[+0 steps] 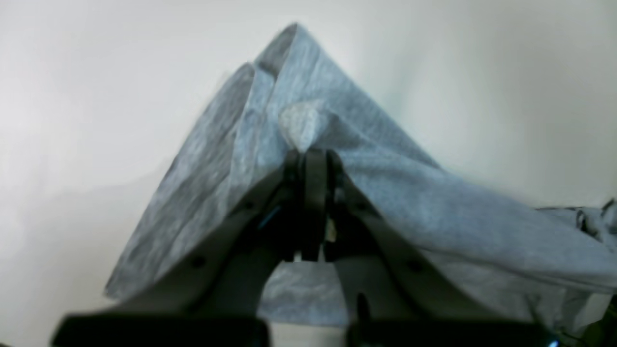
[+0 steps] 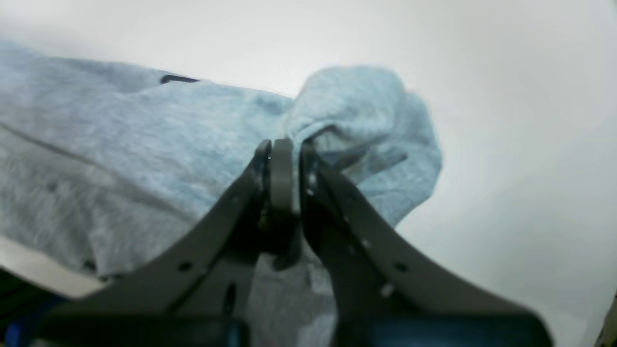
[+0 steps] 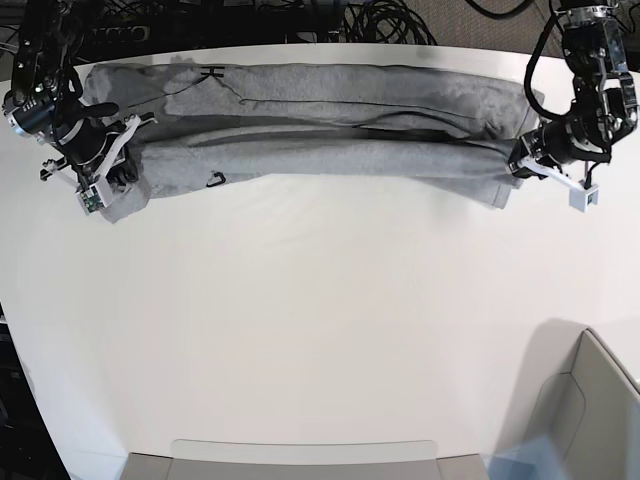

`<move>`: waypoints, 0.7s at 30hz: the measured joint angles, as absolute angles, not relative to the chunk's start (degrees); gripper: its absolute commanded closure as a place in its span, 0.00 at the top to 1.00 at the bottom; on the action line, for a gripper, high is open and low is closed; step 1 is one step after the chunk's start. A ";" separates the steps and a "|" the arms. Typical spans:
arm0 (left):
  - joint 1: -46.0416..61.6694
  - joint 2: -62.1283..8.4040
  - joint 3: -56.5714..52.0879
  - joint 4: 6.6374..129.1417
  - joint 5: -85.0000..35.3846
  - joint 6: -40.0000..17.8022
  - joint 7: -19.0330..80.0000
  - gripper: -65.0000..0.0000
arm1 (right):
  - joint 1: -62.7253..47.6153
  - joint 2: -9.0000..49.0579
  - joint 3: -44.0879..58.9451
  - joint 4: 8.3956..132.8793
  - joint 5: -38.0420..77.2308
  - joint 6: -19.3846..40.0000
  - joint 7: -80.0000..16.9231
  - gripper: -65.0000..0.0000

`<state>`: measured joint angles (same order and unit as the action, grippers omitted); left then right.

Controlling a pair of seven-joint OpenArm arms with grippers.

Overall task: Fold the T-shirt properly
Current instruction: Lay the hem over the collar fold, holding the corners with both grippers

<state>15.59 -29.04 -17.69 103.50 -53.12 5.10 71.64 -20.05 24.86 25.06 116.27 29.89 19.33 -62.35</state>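
The heather-grey T-shirt (image 3: pixel 320 125) lies stretched in a long band across the far side of the white table, folded lengthwise, with a bit of black lettering showing near its top left. My left gripper (image 3: pixel 519 160) is shut on the shirt's right end; in the left wrist view that gripper (image 1: pixel 311 156) pinches a raised peak of T-shirt (image 1: pixel 308 96) cloth. Over at the shirt's left end, my right gripper (image 3: pixel 125 150) is shut on the fabric, and in the right wrist view this gripper (image 2: pixel 284 147) holds a bunched lump of T-shirt (image 2: pixel 366 111).
The white table (image 3: pixel 320 330) spreads wide toward the near side. Black cables (image 3: pixel 370 20) lie beyond the far edge. A grey bin corner (image 3: pixel 590 410) sits at the near right, and a low grey edge (image 3: pixel 300 460) runs along the near side.
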 measured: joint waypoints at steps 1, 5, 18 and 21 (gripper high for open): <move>16.25 -29.04 -17.69 103.50 -53.08 5.10 71.57 0.00 | -20.21 24.73 24.86 116.25 29.82 19.33 -63.35 0.00; 19.07 -28.84 -17.69 103.48 -53.15 5.06 69.97 0.00 | -22.35 24.56 24.73 116.25 29.69 19.33 -65.08 0.00; 22.46 -28.69 -17.69 105.19 -52.95 5.45 68.07 0.02 | -23.03 22.39 24.08 115.83 25.91 19.33 -64.93 0.00; 22.87 -28.71 -17.69 107.48 -53.78 0.16 67.64 0.03 | -23.05 22.35 23.77 115.83 25.74 19.33 -64.84 0.14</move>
